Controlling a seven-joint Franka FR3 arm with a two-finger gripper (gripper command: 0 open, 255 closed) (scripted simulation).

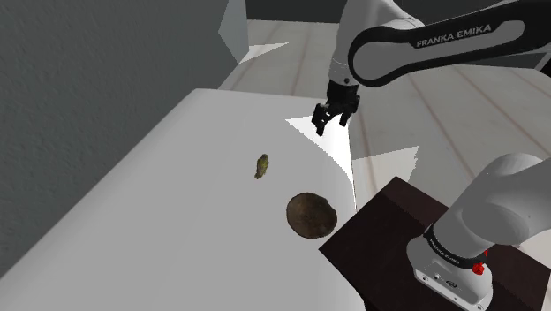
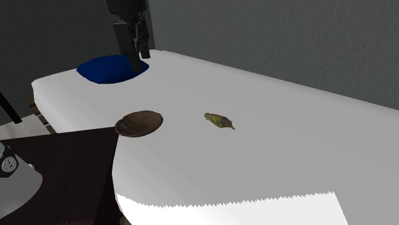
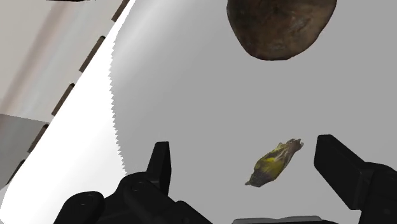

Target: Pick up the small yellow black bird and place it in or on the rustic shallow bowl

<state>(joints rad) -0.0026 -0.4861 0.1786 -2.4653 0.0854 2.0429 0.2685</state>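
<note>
A small yellow and dark bird (image 1: 261, 166) lies on its side on the white table (image 1: 159, 221); it also appears as the bird (image 2: 219, 121) and the bird (image 3: 273, 163). A brown shallow bowl (image 1: 311, 215) sits near the table edge closest to the stand, also seen as the bowl (image 2: 139, 123) and the bowl (image 3: 280, 27). My black gripper (image 1: 329, 121) hangs open in the air above the table, up and to the right of the bird in the shoulder view. In the wrist view the bird lies on the table below, between the spread fingers (image 3: 161, 167), untouched. The gripper (image 2: 137, 46) holds nothing.
The dark stand (image 1: 415, 238) sits beside the table at the shoulder view's lower right. A blue patch (image 2: 112, 70) lies at the table's far corner in the second exterior view. Grey walls rise behind the table, and pale floor (image 1: 300, 53) lies beyond it.
</note>
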